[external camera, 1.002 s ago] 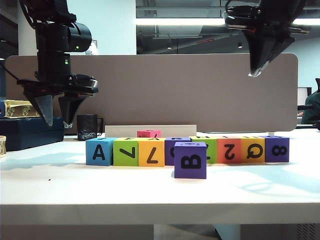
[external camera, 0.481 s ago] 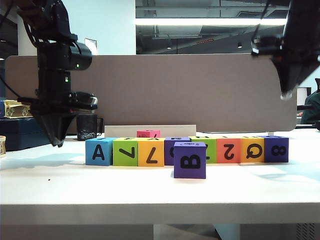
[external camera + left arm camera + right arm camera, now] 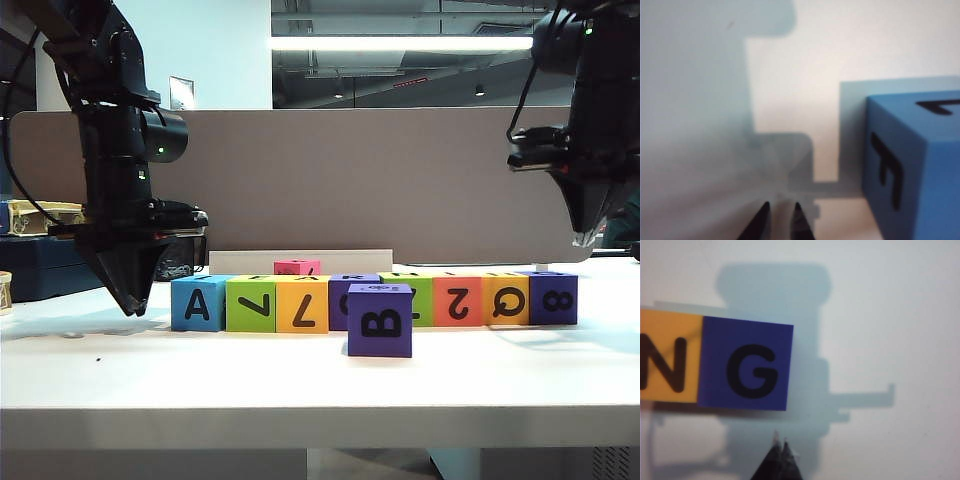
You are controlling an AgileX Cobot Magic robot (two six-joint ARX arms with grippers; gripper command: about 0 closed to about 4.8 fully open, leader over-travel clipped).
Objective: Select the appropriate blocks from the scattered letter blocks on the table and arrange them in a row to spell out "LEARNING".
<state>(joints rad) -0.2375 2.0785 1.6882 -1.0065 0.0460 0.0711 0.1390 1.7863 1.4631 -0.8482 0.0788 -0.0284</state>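
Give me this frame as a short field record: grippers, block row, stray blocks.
left gripper: shut, empty, low over the table, just left of the blue block
right gripper: shut, empty, above and right of the row's right end
row: eight blocks touching, from the blue block to the purple G block
orange N block: next to the G block
purple B block: alone, in front of the row
pink block: behind the row

Purple block behind the B block (image 3: 380, 320) mostly hidden, its letter unreadable, small pink block (image 3: 297, 267) behind the row showing only its top, black mug (image 3: 176, 262) largely covered by the left gripper (image 3: 131, 299), blue block (image 3: 912, 160) cut off by the left wrist picture's edge, orange N block (image 3: 669, 364) cropped in the right wrist view.
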